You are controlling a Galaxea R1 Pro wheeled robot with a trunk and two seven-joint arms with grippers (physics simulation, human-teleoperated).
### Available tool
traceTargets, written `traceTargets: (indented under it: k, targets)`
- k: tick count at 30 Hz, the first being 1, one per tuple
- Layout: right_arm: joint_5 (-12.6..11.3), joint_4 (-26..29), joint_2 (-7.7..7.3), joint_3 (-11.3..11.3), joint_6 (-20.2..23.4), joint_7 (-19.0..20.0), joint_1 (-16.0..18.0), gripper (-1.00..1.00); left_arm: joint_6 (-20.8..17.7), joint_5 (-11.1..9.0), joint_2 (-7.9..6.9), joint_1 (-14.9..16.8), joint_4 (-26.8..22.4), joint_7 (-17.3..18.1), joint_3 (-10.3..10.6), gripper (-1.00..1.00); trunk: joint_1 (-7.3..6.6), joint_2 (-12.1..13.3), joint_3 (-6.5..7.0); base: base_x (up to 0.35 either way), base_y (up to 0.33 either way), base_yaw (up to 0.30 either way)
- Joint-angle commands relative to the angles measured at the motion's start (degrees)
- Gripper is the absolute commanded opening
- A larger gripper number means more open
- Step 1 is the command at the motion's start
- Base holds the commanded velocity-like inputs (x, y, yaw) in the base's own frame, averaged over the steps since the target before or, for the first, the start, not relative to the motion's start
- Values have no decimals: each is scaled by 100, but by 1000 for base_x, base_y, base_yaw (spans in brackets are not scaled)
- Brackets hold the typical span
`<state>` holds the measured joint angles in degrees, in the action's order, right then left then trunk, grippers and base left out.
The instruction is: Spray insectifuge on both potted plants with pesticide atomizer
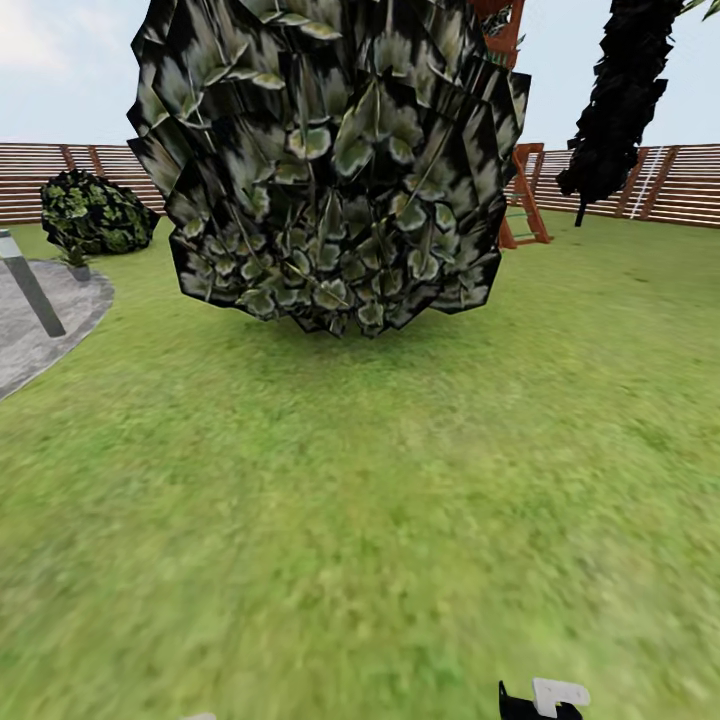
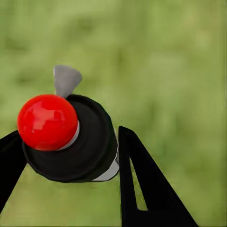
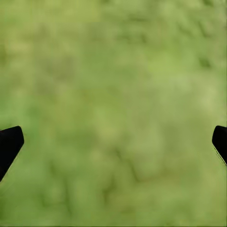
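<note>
1. Fenced garden: wide green lawn (image 1: 400,480), brown slatted fence (image 1: 690,185) under open sky.
2. Broad-leaved bush (image 1: 330,160), grey paved patio (image 1: 40,330), red wooden climbing frame (image 1: 525,195).

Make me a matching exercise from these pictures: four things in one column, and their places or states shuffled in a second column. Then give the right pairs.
Things:
1. pesticide atomizer
2. right gripper
3. potted plant
4. big leafy bush

Places or states:
A. open over the lawn, nothing between its fingers
B. straight ahead in the head view, close to the camera
C. held between the left gripper's fingers
D. far off to the left, at the edge of the grey paved patio

Pairs: 1-C, 2-A, 3-D, 4-B
</note>
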<state>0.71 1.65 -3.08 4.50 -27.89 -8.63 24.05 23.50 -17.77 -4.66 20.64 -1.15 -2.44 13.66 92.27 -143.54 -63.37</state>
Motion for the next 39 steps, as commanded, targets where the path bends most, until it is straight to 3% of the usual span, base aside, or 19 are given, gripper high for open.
traceTargets:
  k: [1, 7, 39]
  targets:
    - [9, -4, 1, 42, -24, 10, 3, 100, 14, -24, 0, 2, 0, -23, 49, -100, 2, -2, -5, 337, 0, 0]
    - [3, -3, 3, 42, -24, 10, 3, 100, 10, -24, 0, 2, 0, -28, 49, -100, 2, -2, -5, 337, 0, 127]
    - [0, 2, 1, 42, -24, 10, 3, 100, 6, -40, -13, 2, 0, -29, 41, -100, 2, -2, -5, 337, 0, 278]
